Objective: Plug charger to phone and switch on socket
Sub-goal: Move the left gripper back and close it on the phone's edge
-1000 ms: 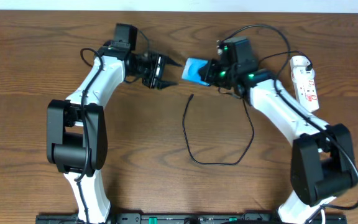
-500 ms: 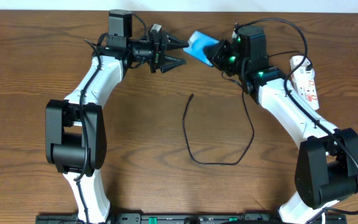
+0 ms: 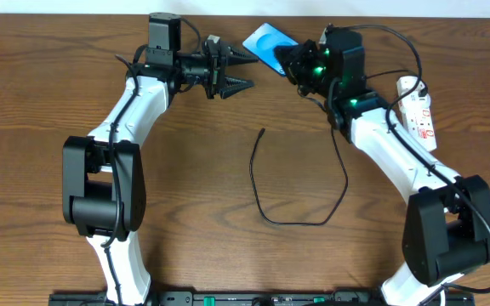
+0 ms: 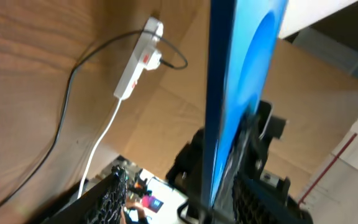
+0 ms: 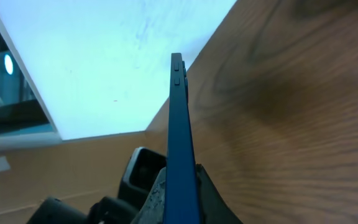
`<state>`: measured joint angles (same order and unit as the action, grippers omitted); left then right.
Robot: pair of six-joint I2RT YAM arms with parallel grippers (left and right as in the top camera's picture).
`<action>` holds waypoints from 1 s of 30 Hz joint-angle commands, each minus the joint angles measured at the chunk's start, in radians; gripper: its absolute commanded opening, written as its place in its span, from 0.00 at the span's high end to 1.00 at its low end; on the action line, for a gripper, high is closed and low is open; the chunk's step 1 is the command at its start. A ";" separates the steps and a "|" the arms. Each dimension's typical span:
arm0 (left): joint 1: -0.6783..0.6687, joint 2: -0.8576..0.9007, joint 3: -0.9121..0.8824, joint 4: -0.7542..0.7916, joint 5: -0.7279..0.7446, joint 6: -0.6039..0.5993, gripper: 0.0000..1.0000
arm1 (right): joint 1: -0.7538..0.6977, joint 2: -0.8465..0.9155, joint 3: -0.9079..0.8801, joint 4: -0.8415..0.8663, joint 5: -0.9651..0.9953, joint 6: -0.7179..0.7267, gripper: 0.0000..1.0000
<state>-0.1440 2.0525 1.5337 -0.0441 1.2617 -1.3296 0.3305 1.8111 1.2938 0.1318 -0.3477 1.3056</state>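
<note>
Clamping right gripper [image 3: 289, 58] jaws shut on the phone [image 3: 266, 42], hiding its gripped end; holding left gripper [image 3: 247, 72] jaws apart, empty, nearby; showing the charger [image 3: 253, 183] tip only faintly.

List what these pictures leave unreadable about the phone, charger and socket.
Port of the phone: too small overhead; right wrist shows only its side edge.
Switch position on the socket: too small overhead, blurred in left wrist.
Tip shape of the charger: too small overhead.
</note>
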 commanded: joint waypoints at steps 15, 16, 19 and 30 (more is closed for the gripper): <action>0.005 -0.014 0.015 0.282 -0.149 -0.192 0.46 | 0.049 -0.040 0.014 0.063 -0.055 0.299 0.99; 0.005 -0.014 0.015 0.282 -0.154 -0.207 0.47 | 0.049 -0.040 0.014 0.069 -0.055 0.299 0.99; 0.004 -0.014 0.015 0.282 -0.179 -0.246 0.51 | 0.050 -0.040 0.014 0.090 -0.055 0.303 0.99; 0.002 -0.014 0.015 0.283 -0.187 -0.326 0.59 | 0.060 -0.040 0.014 0.084 -0.027 0.321 0.99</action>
<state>-0.1440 2.0525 1.5333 0.2356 1.0847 -1.6318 0.3767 1.8107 1.2938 0.2054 -0.3851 1.6157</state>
